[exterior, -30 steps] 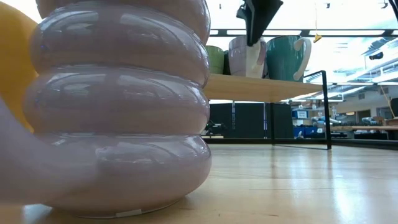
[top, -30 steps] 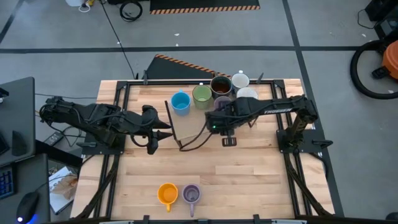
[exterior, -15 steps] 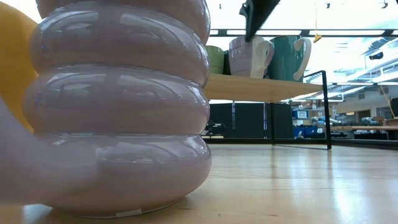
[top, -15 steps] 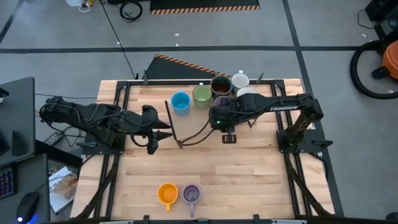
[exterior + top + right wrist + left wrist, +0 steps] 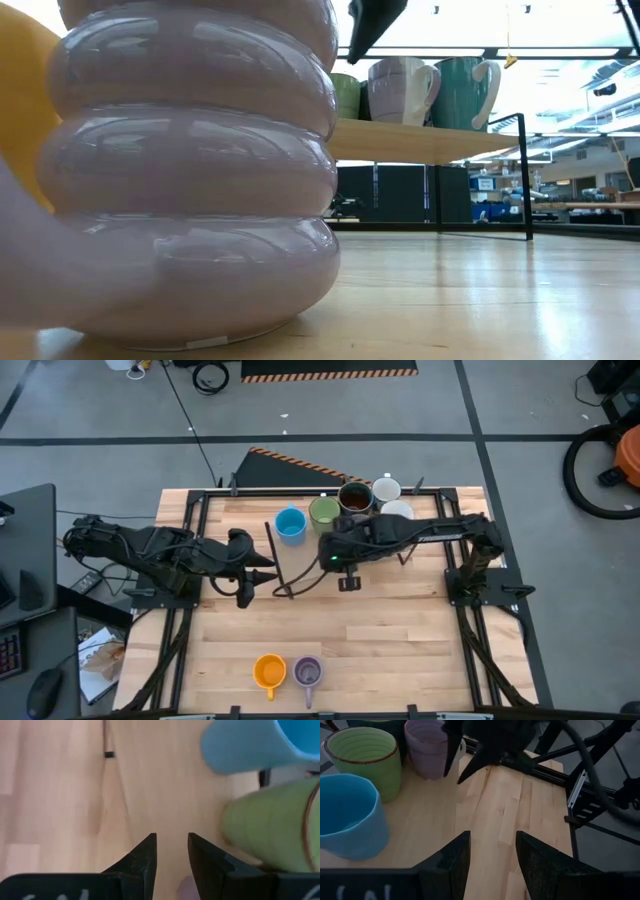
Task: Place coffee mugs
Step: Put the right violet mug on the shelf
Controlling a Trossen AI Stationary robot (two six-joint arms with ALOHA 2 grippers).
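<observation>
Blue [image 5: 290,525], green [image 5: 324,512], dark brown [image 5: 354,497], white [image 5: 386,489] and pale [image 5: 398,510] mugs stand upright at the table's far side. A purple mug [image 5: 427,745] stands beside the green mug [image 5: 365,757]; in the low view it [image 5: 400,90] is on a raised wooden shelf [image 5: 420,142]. My right gripper [image 5: 322,550] is open and empty. It hovers just left of the purple mug, and also shows in the left wrist view [image 5: 462,762] and the low view [image 5: 365,25]. My left gripper [image 5: 262,572] is open and empty at mid-left. An orange mug [image 5: 269,671] and a second purple mug [image 5: 308,672] stand at the near edge.
A thin black rod [image 5: 277,560] and a dark cable [image 5: 310,582] lie between the two grippers. A black frame post [image 5: 527,175] stands at the shelf's right end. Bare wood [image 5: 400,640] spreads across the table's middle and near right.
My right gripper has gone toward the table's left edge, away from the purple mug on the shelf. That mug now stands clear of the fingers with its handle in view.
</observation>
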